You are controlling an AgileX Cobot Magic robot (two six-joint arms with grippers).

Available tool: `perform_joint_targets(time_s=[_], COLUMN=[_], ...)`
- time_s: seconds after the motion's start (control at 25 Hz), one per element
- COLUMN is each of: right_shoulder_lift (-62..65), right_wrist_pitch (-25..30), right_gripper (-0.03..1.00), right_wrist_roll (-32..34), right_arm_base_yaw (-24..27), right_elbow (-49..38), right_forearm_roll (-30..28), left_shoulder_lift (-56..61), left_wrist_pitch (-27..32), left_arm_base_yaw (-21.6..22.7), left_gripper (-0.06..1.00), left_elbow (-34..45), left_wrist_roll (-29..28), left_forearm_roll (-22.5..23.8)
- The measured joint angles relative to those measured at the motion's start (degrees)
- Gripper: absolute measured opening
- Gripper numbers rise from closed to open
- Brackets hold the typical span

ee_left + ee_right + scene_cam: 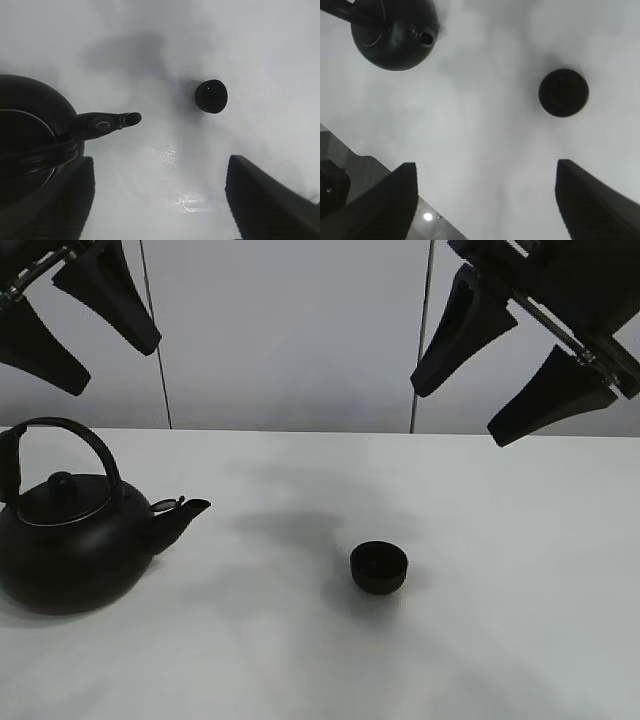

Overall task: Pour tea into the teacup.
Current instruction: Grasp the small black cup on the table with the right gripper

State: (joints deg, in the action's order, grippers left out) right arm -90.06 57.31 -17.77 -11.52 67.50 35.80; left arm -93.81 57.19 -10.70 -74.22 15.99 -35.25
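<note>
The kettle [70,540] sits on the table [520,640] at the frame's left, its spout [185,515] pointing right toward the teacup [379,568] near centre, well apart.

Count as observed. Counter [500,590]: one. Kettle [70,545]: one, black, lidded, with arched handle. Teacup [378,568]: one, small, black, handleless. Claws: two, namely the left claw [115,365] and the right claw [455,418]. Loose items on the counter: two.

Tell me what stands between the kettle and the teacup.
Nothing visible. Only white table lies between the spout of the kettle and the teacup; the left gripper and right gripper hang open above.
</note>
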Motion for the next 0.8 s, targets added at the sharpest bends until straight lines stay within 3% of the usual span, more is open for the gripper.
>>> perform_joint_targets(time_s=[0.16,0.32,0.4,0.52,0.8], right_shoulder_lift=[0.0,-1.9,-4.5,-8.6,-18.1], right_wrist_pitch=[-2.1,-1.9,-1.2,-0.9,-1.2], right_gripper=[0.52,0.54,0.58,0.64,0.65], right_wrist_roll=[1.0,10.1,13.6,15.0,15.6], right_arm_base_yaw=[-7.8,-14.1,-15.7,-17.1,-17.4], right_elbow=[5.4,10.9,12.5,14.0,14.4], right_forearm_roll=[-7.2,-21.8,-26.4,-28.0,-28.0], left_shoulder_lift=[0.0,0.0,0.0,0.0,0.0], left_wrist_pitch=[0.0,0.0,0.0,0.0,0.0], left_arm_base_yaw=[0.0,0.0,0.0,0.0,0.0], left_gripper=[0.53,0.53,0.53,0.53,0.53], left_elbow=[0.0,0.0,0.0,0.0,0.0], left_wrist_roll=[0.0,0.0,0.0,0.0,0.0], left_forearm_roll=[0.0,0.0,0.0,0.0,0.0])
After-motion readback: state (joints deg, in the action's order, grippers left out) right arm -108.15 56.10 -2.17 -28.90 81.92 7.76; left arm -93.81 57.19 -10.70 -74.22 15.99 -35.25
